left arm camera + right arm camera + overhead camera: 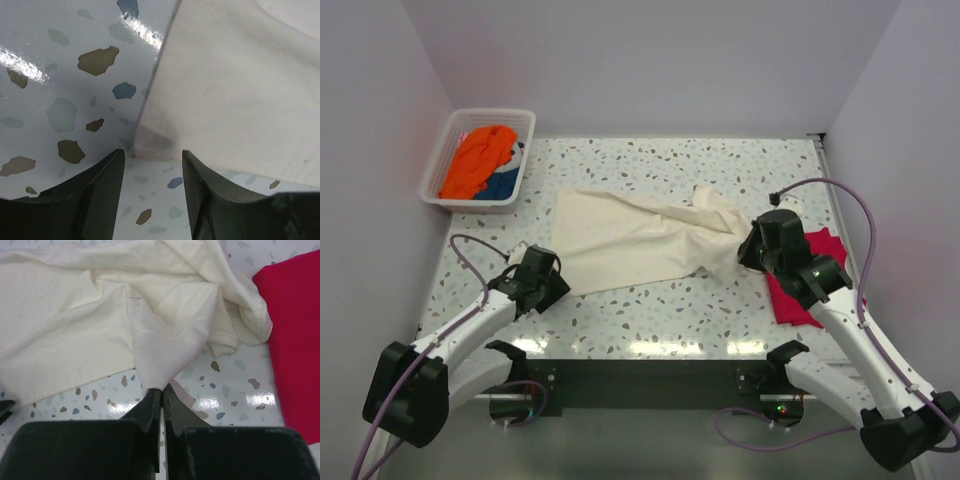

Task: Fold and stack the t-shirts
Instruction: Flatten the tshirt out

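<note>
The crumpled cream cotton t-shirt (620,240) sprawled across the middle of the speckled tabletop (650,310). The right gripper (162,395) was pinched tight on a fold of it near the right edge, beside the folded red t-shirt (295,340). The left gripper (152,157) sat half open at the shirt's near-left corner. A white plastic basket (438,165) of clothes sat at the far left corner.

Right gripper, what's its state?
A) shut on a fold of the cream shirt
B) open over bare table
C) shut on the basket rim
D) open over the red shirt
A: the right wrist view shows the right gripper closed, pinching a fold of the cream shirt.
</note>
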